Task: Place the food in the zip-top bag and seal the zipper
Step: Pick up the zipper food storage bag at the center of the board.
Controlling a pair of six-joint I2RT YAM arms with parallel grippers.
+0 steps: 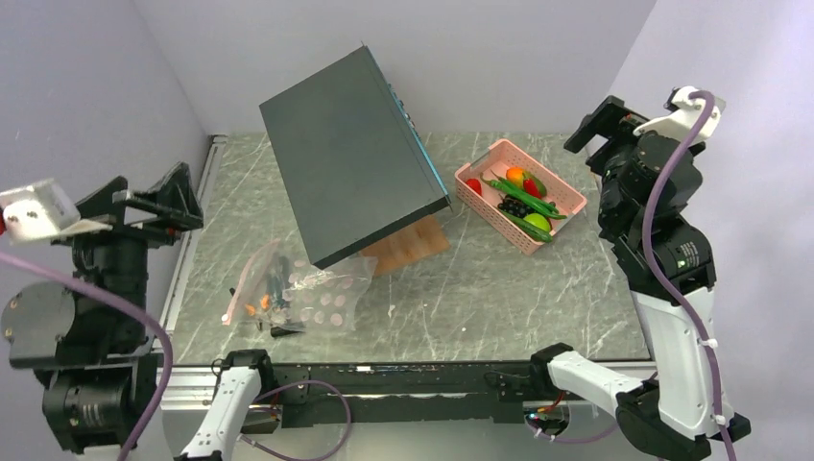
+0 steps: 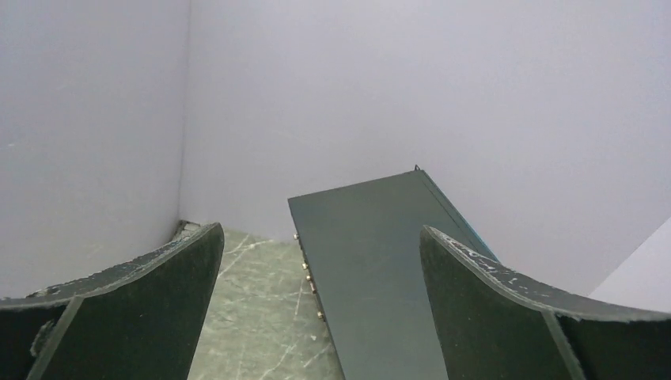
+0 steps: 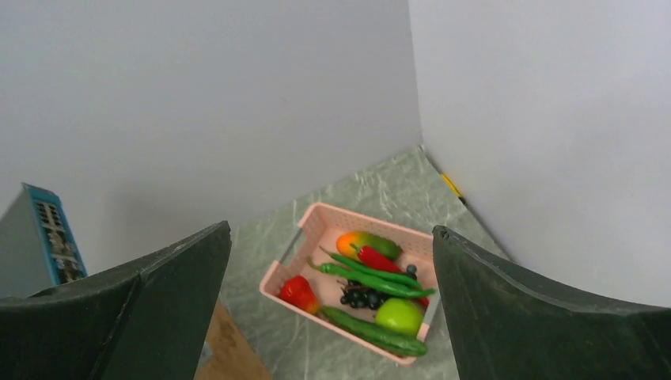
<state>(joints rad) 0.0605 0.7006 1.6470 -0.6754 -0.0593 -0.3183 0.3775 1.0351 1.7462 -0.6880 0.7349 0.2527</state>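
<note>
A grey marbled table (image 1: 499, 298) within pale walls is recorded. The left gripper (image 2: 316, 237) and right gripper (image 3: 332, 233) are raised, spread wide and empty. The food (image 1: 523, 197) is held in a pink basket (image 1: 542, 171), well apart from the zip-top bag (image 1: 326, 293). The limp bag's mouth could collapse during loading, and the tilted dark box (image 1: 350, 154) beside it could be struck.

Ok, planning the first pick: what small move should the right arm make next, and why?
Probably lower the right gripper toward the pink basket: its jaws stand open and empty, the food all lies there, and the zip-top bag lies far left.
</note>
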